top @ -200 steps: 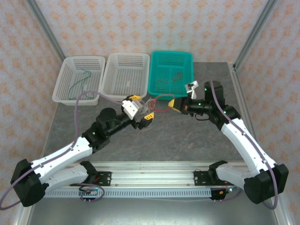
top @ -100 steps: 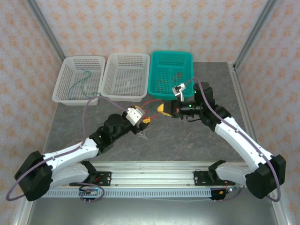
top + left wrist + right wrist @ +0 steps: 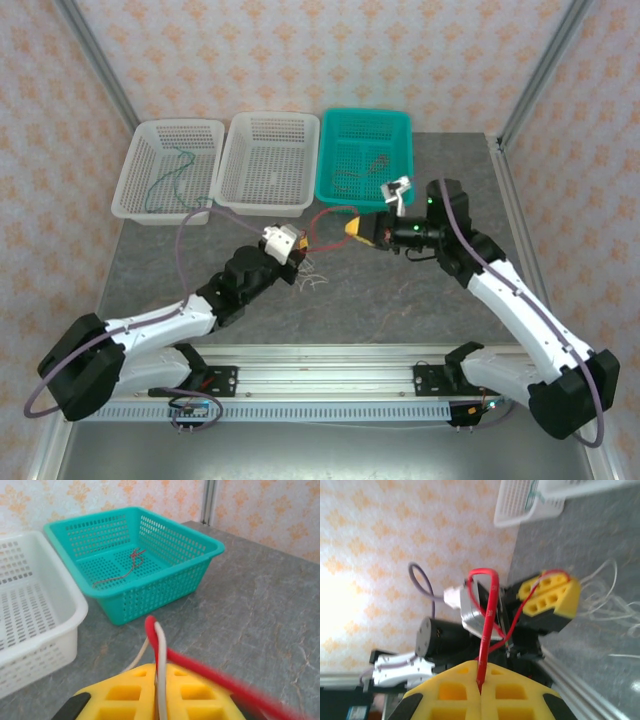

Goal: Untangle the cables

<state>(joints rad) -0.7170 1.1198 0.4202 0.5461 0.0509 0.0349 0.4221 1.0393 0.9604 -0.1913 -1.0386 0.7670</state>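
Your left gripper (image 3: 297, 256) and right gripper (image 3: 352, 228) have drawn slightly apart; the teal basket (image 3: 366, 114) at twelve o'clock holds the red-brown cable (image 3: 134, 559); the right fingers pinch the red cable (image 3: 486, 625); the left, at its eight o'clock, clamp red cable and white cable (image 3: 160, 650) together.

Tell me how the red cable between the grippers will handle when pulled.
Likely floppy: the red cable loops and bends sharply between the right gripper and the left gripper. Probably very light, being so thin. It may drag the white cable, pinched beside it in the left gripper.
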